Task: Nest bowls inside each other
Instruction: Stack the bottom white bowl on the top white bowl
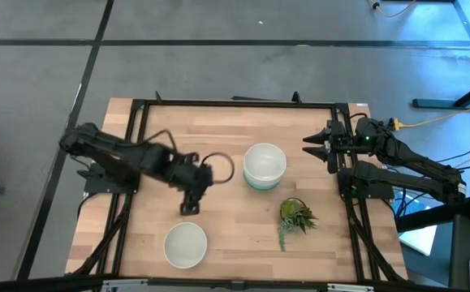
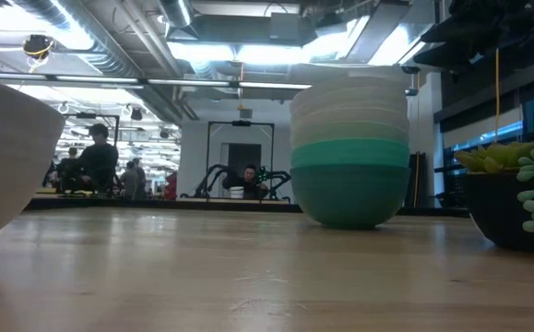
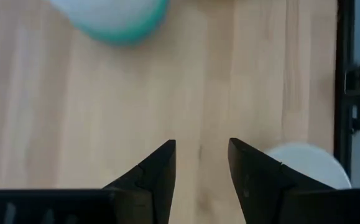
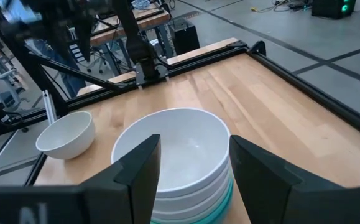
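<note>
Our left end effector (image 1: 190, 207) hangs at 9 o'clock, fingers apart and holding nothing. The lone white bowl (image 1: 185, 244) sits at 7 o'clock on the surface (image 1: 235, 235). The stack of bowls (image 1: 264, 165) stands in the middle, white on top and teal below. Our right end effector (image 1: 309, 144) waits at 3 o'clock, fingers apart. We think a crooked grab could tip the lone bowl or bump the stack

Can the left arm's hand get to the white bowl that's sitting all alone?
Probably yes. The left hand is open and empty, just beyond the lone white bowl, with only bare table between them. The bowl stack and plant sit off to the side.
</note>
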`<state>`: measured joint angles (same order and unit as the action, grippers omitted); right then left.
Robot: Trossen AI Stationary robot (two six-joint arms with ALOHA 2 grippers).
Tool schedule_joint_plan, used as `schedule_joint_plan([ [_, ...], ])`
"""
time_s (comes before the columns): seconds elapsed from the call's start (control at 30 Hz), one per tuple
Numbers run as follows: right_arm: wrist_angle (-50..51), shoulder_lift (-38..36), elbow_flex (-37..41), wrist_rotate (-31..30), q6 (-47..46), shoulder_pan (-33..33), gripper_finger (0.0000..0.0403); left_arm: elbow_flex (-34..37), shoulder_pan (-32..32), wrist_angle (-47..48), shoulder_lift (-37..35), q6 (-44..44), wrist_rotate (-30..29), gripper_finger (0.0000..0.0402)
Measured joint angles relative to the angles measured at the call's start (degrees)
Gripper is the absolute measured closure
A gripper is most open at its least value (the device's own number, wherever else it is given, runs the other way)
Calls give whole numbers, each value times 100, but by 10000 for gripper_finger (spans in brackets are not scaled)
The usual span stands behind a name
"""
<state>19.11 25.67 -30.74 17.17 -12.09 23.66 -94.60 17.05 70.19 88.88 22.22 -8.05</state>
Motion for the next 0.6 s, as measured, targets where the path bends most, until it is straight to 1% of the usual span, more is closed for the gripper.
schedule_joint_plan([
  [0.1,0,0,0,4,-121,0,210,822,334,-211,-300,426,-4,259],
  [0.17,0,0,0,7,-149,0,210,1332,552,-529,-433,456,18,260],
  [0.3,-2,0,0,7,-290,0,210,2192,994,-1233,-544,463,479,263],
  [0.43,-4,2,0,7,-462,0,210,2777,1425,-1706,-523,472,783,263],
  [0.5,-7,0,0,7,-574,0,210,2978,1587,-1951,-500,471,774,263],
  [0.6,-7,2,0,7,-694,0,210,3096,1775,-1962,-494,501,683,263],
])
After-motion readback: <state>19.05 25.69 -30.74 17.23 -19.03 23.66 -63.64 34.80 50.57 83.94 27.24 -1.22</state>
